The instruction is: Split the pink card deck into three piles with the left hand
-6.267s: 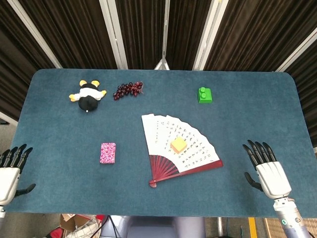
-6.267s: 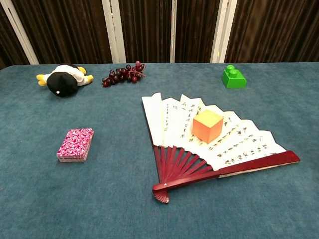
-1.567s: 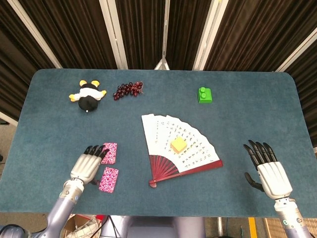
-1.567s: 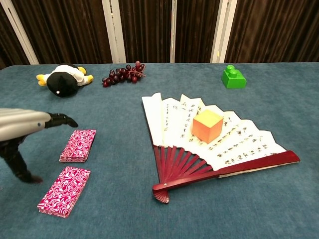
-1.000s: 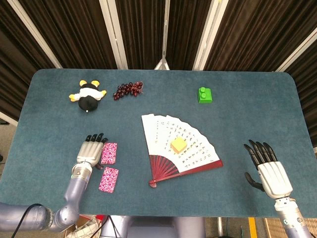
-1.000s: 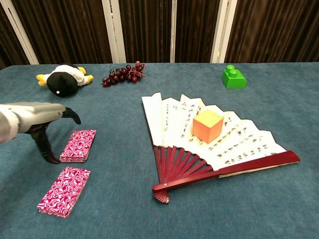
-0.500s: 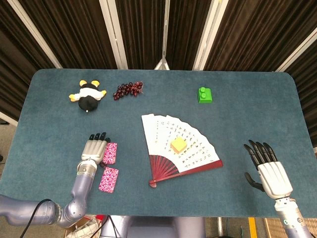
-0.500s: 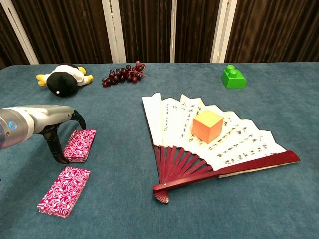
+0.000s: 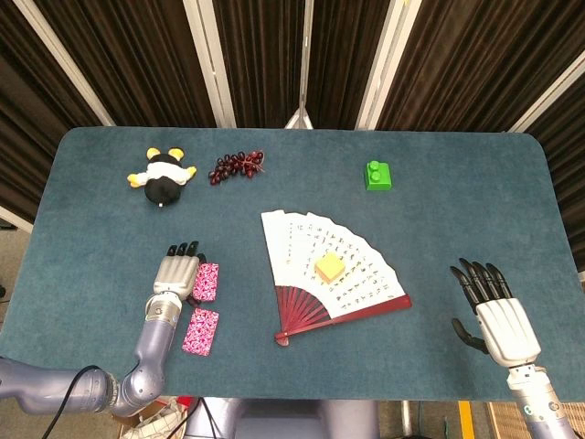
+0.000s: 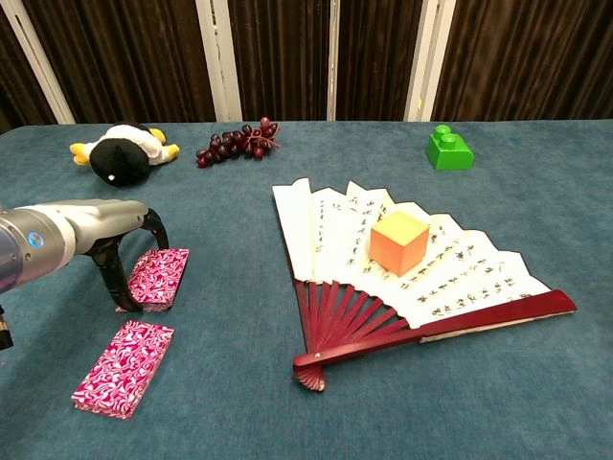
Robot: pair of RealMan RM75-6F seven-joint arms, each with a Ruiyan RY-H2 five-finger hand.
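The pink card deck lies in two piles at the front left of the table. The farther pile [image 10: 161, 278] [image 9: 207, 282] sits flat on the cloth under my left hand [image 10: 113, 230] [image 9: 177, 271]. The thumb [image 10: 115, 278] presses its near left edge and the fingertips [image 10: 156, 230] curl over its far edge, so the hand grips this pile. The nearer pile [image 10: 124, 368] [image 9: 200, 330] lies alone, slightly askew. My right hand [image 9: 494, 311] hovers at the front right with its fingers spread and nothing in it. It shows only in the head view.
An open paper fan [image 10: 402, 259] with an orange cube [image 10: 398, 242] on it fills the middle. At the back are a plush penguin [image 10: 122, 153], a bunch of grapes [image 10: 237, 142] and a green block [image 10: 448, 149].
My left hand has slid right and closed around the farther pile, which has shifted slightly right. Earlier, the single deck became two piles. The right hand has not moved.
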